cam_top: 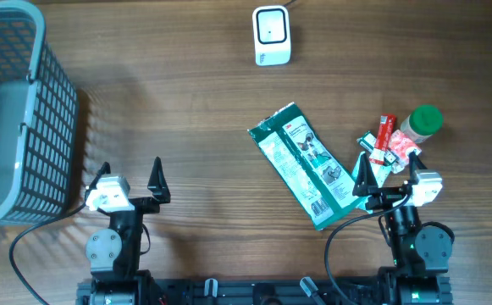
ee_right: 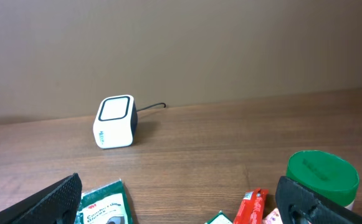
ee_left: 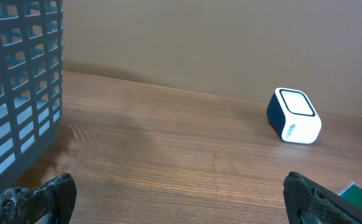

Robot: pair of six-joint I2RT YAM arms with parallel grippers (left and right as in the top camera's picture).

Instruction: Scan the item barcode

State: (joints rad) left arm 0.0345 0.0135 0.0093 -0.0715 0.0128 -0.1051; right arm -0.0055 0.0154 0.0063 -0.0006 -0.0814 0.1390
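Note:
The white barcode scanner [cam_top: 271,36] with its dark window stands at the far middle of the table, also showing as the scanner [ee_left: 294,116] and the scanner [ee_right: 115,121] in the wrist views. A green 3M glove pack [cam_top: 305,163] lies flat and slanted at centre right. Beside it sit a red packet [cam_top: 384,140], a small pink packet [cam_top: 402,148] and a green-lidded jar [cam_top: 423,120]. My right gripper [cam_top: 389,180] hangs open just in front of these small items, between the glove pack [ee_right: 103,205] and the jar [ee_right: 323,174]. My left gripper [cam_top: 129,174] stands open and empty over bare wood.
A grey mesh basket [cam_top: 8,110] fills the far left corner, its wall [ee_left: 19,81] close to my left gripper [ee_left: 181,202]. The scanner's cable runs off the back edge. Bare wood lies between the two arms.

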